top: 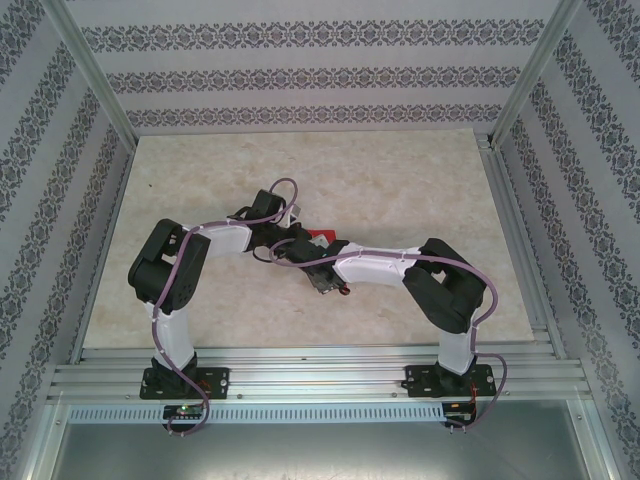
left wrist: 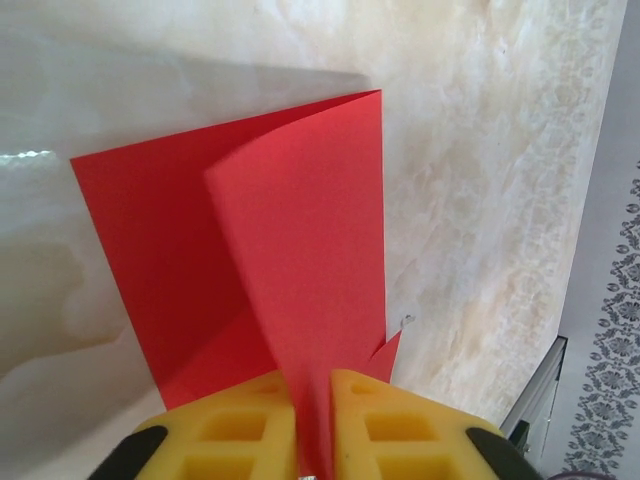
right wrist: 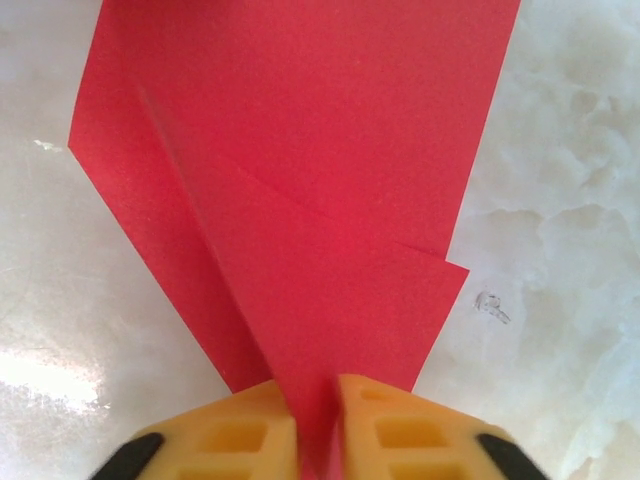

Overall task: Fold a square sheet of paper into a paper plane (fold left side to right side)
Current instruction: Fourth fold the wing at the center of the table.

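The bright red paper plane, at this point a partly folded sheet and not yet a slim dart, lies at the middle of the pale marble-patterned counter, where the two wrists meet above it. Neither arm is the nearer one, since both have hold of it. The left jaws are clenched on the paper, with their yellow ribbed pads pressed against either side of a raised flap. That flap climbs out of the grip and runs straight away from the jaws to a far corner, while a second layer of the red sheet lies flat on the counter to the left of it in that view. The right jaws are likewise clamped on the paper. Between their yellow pads a narrow tongue of red comes out and widens into the sheet, which fans away from the grip. It shows a slanting crease and a stepped edge on the right of that view. So from each wrist the long axis of the paper points directly ahead, away from the jaws, and the pinched line lies along that axis. As a judgement, bringing the left side over to the right depends on that line. One arm would have to keep it pinned while the other swings its flap across it sideways.
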Robot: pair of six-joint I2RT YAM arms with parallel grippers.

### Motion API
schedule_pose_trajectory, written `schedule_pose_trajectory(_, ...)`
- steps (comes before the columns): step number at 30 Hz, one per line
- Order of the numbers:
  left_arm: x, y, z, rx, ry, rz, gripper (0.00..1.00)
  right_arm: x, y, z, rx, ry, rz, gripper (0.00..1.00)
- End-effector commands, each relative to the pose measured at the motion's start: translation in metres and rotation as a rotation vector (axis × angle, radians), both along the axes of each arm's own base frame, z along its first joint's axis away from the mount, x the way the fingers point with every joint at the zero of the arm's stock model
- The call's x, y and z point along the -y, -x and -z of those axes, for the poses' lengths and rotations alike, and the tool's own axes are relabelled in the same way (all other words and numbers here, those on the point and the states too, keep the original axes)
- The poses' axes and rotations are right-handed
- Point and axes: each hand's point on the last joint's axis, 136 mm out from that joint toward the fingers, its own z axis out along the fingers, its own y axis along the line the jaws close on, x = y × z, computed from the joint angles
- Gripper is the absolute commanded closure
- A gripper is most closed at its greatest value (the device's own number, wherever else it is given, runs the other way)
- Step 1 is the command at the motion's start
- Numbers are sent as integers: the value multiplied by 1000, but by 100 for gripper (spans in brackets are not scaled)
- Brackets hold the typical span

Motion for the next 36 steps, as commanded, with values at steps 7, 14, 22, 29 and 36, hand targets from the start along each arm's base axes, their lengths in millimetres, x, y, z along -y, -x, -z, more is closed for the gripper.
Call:
schedule_pose_trajectory(7,-13,-13,-56,138,16,1,47,-10,4,0,-34,-113,-23,95)
schedule_pose_trajectory(14,-61,-12,-68,175,-6,-110,38,-18,5,-5,-88,-270,-6,95)
schedule_pose_trajectory(22,-37,-2,-27,60,88,-84,71,-24,0,-13,-136,-418,24,94)
schedule_pose_trajectory(29,-2,3,-5,21,89,-19,75,-25,-2,-10,-180,-513,54,93)
schedule_pose_trajectory(36,8,7,12,-5,61,0,76,-23,-4,-7,-199,-547,69,92)
